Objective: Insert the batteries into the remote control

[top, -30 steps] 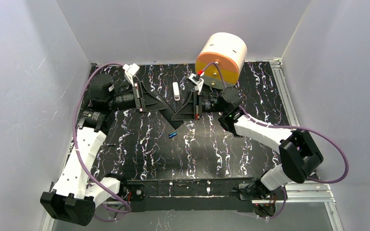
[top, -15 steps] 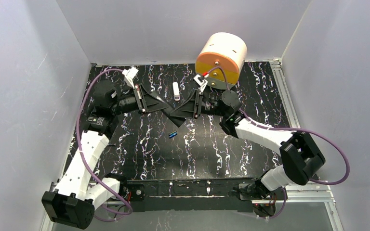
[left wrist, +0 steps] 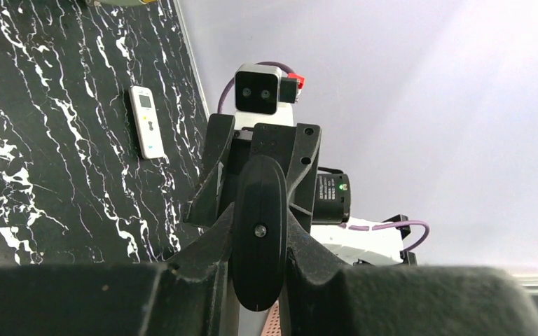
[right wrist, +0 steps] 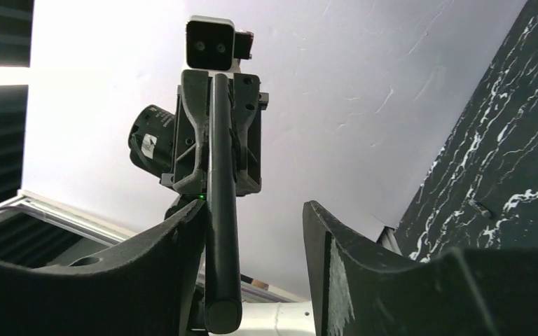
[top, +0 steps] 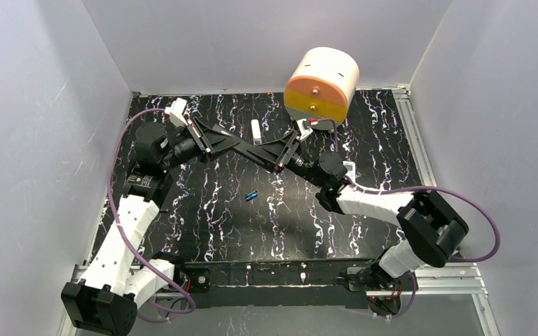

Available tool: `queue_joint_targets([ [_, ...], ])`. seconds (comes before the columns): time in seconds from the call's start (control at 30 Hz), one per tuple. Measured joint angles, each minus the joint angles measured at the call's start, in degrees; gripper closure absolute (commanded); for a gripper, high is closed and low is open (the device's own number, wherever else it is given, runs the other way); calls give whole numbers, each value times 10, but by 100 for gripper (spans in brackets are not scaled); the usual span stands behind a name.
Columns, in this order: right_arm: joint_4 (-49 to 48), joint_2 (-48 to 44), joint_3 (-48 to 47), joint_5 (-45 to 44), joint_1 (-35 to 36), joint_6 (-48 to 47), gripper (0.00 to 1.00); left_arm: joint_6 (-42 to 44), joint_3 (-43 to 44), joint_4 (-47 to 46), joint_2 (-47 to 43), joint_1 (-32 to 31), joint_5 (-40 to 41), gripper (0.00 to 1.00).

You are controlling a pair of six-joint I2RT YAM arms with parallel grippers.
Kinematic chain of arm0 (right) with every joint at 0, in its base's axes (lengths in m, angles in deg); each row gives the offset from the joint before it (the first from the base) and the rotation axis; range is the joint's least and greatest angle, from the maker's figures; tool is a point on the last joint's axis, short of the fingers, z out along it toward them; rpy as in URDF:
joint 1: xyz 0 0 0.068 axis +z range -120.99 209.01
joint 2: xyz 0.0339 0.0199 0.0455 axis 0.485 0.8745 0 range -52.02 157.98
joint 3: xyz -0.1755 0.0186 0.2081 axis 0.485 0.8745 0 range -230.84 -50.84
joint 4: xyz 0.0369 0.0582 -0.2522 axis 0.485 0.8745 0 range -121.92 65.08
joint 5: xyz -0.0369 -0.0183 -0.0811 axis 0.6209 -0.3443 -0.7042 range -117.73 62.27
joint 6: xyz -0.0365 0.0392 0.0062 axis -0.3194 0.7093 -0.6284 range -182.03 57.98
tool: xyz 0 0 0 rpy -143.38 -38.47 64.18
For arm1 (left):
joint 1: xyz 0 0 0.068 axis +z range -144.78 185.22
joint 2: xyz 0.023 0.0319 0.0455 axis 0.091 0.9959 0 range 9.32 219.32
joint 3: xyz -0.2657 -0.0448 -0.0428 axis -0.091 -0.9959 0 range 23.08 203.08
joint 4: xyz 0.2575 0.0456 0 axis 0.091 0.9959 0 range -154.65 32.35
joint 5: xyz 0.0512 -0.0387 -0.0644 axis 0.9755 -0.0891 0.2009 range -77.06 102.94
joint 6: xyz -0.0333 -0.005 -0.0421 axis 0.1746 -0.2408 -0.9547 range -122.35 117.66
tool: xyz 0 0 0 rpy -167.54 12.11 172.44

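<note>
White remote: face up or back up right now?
Face up. In the left wrist view the white remote lies flat on the table with its display and buttons showing on top.

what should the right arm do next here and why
Probably close the right gripper on the slim black remote. The left gripper is shut on it, while the right jaws stand open with the remote resting against only one finger. The blue battery and the white remote lie on the table.
</note>
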Motion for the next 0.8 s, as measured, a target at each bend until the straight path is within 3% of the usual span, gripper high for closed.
queue_joint_targets([
  [0.17,-36,25,3,-9,3,29,39,-17,-7,1,0,1,11,100],
  [0.33,-24,27,-17,-5,3,24,69,-28,-8,1,0,1,19,100],
  [0.43,-35,29,-23,0,3,27,78,-48,-8,6,0,1,28,100],
  [0.8,-126,31,38,16,-6,59,79,-33,16,73,0,-14,42,100],
])
